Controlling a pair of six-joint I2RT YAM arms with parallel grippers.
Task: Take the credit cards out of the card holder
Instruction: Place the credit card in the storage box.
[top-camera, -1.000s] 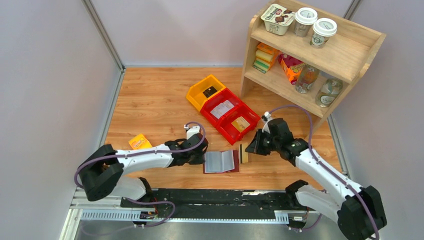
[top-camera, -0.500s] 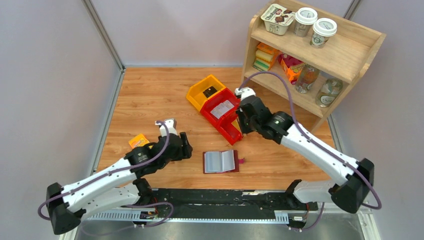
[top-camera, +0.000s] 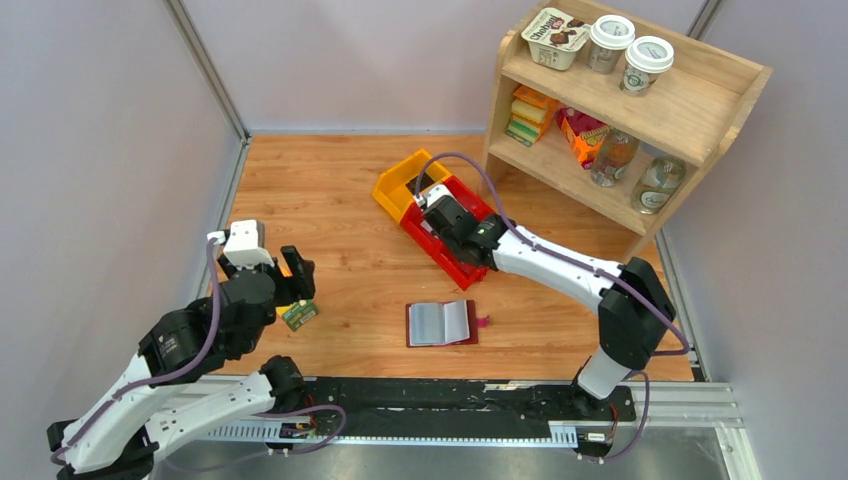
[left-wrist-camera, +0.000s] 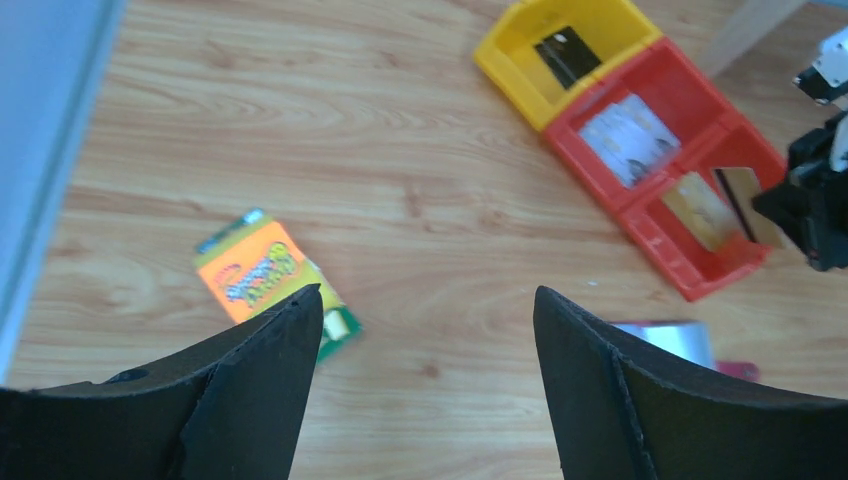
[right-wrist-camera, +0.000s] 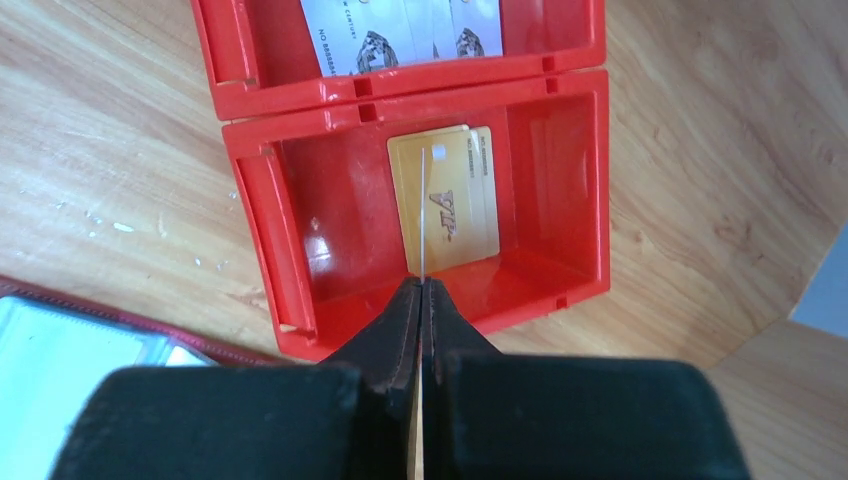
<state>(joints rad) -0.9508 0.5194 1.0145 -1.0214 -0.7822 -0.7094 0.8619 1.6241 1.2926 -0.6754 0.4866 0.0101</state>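
Note:
The maroon card holder (top-camera: 441, 322) lies open on the wooden table, its pale inner pockets facing up. My right gripper (right-wrist-camera: 424, 285) is shut on a thin credit card (right-wrist-camera: 427, 215) seen edge-on. It hangs over the nearer red bin (right-wrist-camera: 560, 180), where gold credit cards (right-wrist-camera: 455, 205) lie flat. In the left wrist view the held card (left-wrist-camera: 745, 205) shows above that bin. My left gripper (left-wrist-camera: 425, 300) is open and empty, drawn back to the left of the holder, above the table by the orange-and-green small box (left-wrist-camera: 262, 280).
A second red bin (top-camera: 447, 212) holding a white card and a yellow bin (top-camera: 398, 185) with a dark item sit behind the right gripper. A wooden shelf (top-camera: 700, 110) with cups, bottles and packets stands at the back right. Grey walls close in both sides.
My left gripper has let go of the card holder, opened and pulled back to the left. My right arm has carried the card from beside the holder to over the red bin.

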